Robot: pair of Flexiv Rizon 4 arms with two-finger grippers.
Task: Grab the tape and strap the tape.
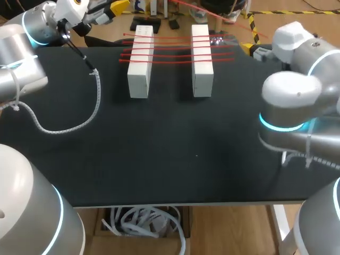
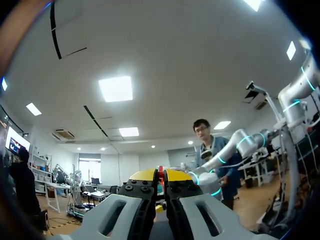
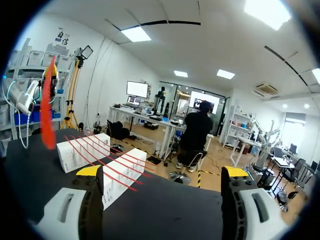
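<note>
Two white blocks point(image 1: 139, 64) point(image 1: 202, 61) stand side by side at the back of the black table, with several strands of red tape point(image 1: 175, 53) stretched across their tops. My left gripper point(image 1: 119, 6) hovers beyond the table's far left corner. In its wrist view it point(image 2: 161, 176) is shut on a bit of red tape point(image 2: 161, 171) pinched between the yellow tips. My right gripper point(image 1: 249, 49) is at the back right, beside the right block, and is open point(image 3: 165, 172) with nothing between its fingers. Ahead of it lie the blocks point(image 3: 82, 150) and the tape strands point(image 3: 100, 155).
A white spiral cable sleeve point(image 1: 95, 101) from my left arm loops over the table's left part. The black tabletop point(image 1: 175, 159) stretches from the blocks to the front edge. My right arm's elbow point(image 1: 292, 101) hangs over the right side.
</note>
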